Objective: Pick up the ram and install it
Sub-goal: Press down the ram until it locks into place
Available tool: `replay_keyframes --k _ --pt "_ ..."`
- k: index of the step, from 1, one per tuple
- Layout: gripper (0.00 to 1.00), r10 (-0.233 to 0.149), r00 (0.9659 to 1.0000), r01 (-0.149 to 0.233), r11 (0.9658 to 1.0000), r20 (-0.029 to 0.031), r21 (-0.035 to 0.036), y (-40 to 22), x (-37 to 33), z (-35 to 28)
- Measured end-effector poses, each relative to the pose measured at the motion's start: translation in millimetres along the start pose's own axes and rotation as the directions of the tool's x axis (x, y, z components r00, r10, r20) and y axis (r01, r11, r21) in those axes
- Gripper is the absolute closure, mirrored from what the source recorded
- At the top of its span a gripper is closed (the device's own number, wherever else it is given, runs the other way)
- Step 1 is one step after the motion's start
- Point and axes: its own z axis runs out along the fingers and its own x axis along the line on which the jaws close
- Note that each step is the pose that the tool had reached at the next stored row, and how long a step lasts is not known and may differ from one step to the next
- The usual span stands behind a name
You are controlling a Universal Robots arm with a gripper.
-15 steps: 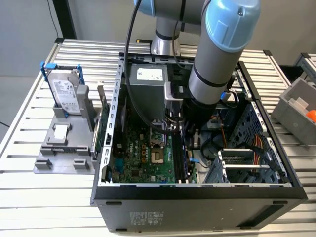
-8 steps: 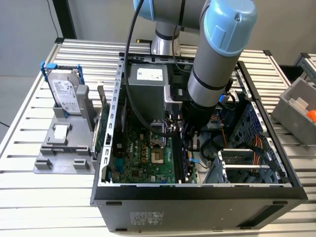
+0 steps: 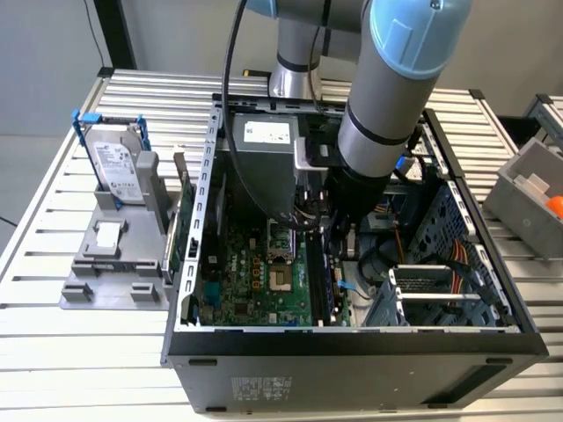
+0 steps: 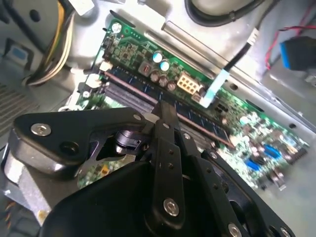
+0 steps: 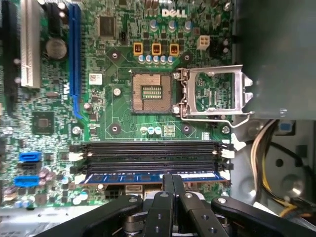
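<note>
first wrist view: the black two-fingered gripper [image 5: 168, 181], fingers drawn together on the thin blue ram stick [image 5: 153, 176], at the row of black memory slots [image 5: 150, 154].
the stick lies along the slot nearest the gripper on the green motherboard [image 5: 118, 111], apparently seated or nearly so; beyond sit the open silver cpu socket [image 5: 152, 93] and its raised metal frame [image 5: 212, 94]. a good seating, i judge, calls for even, square pressure until the white end latches [image 5: 228, 153] close.
</note>
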Motion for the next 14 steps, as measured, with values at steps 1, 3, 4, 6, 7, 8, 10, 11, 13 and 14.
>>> replay_keyframes --k 1,3,4,6,7,8,10,11,13,14 --pt "1.00 0.000 1.0000 0.000 1.0000 -0.0003 -0.0002 0.1 -0.3 -4.6" --pt "1.00 0.000 1.0000 0.000 1.0000 -0.0004 -0.0020 0.4 -0.9 -11.6" --pt "1.00 0.000 1.0000 0.000 1.0000 -0.0002 -0.0031 0.5 -1.1 -14.7" --pt "1.00 0.000 1.0000 0.000 1.0000 -0.0004 -0.0043 0.8 -1.7 -21.7" --pt "1.00 0.000 1.0000 0.000 1.0000 -0.0002 -0.0043 0.8 -1.7 -22.0" --pt "1.00 0.000 1.0000 0.000 1.0000 -0.0001 -0.0043 0.8 -1.7 -22.1" --pt "1.00 0.000 1.0000 0.000 1.0000 -0.0001 -0.0043 0.8 -1.7 -22.3" --pt "1.00 0.000 1.0000 0.000 1.0000 -0.0004 -0.0044 0.8 -1.7 -22.6" --pt "1.00 0.000 1.0000 0.000 1.0000 -0.0004 -0.0044 0.9 -1.7 -23.0" --pt "1.00 0.000 1.0000 0.000 1.0000 -0.0004 -0.0044 0.8 -1.7 -22.9"
